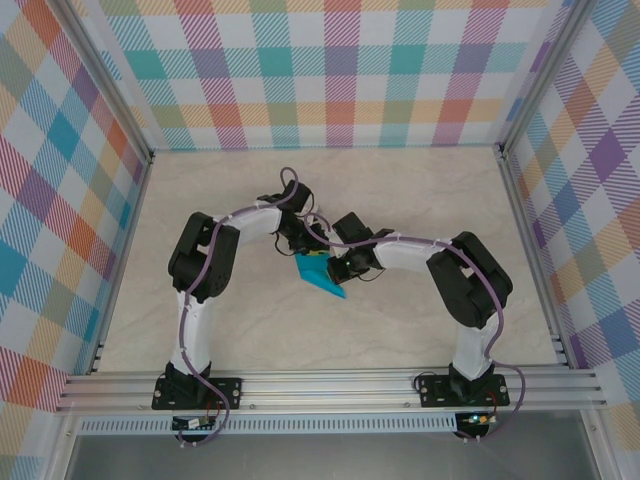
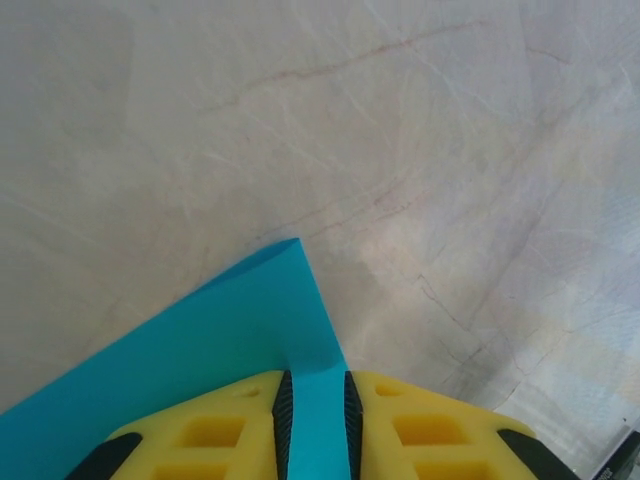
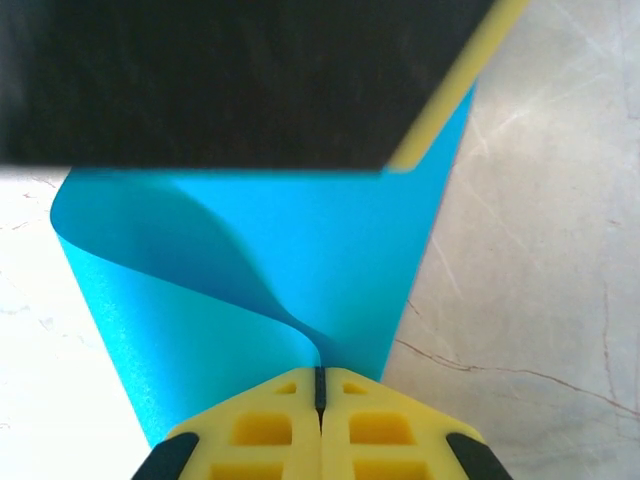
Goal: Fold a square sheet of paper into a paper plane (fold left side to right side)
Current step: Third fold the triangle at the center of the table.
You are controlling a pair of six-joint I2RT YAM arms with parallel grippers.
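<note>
The right gripper (image 3: 320,375) is squeezed tight on one edge of the paper (image 3: 300,260). We think it pinches this edge to hold the folded-over side in place while the left gripper works. From the pinch, the blue paper bends in a soft curl and does not lie flat, so we think no crease is pressed yet.

The left gripper (image 2: 316,380) is close by, on the left. Its jaws stand a little apart, and blue paper shows in the gap. It seems to move over the paper near a sharp corner, maybe to work the fold. We cannot tell if it presses down.

The paper is in the middle of the table (image 1: 450,200), between the two grippers. No box or bowl is part of this job.
</note>
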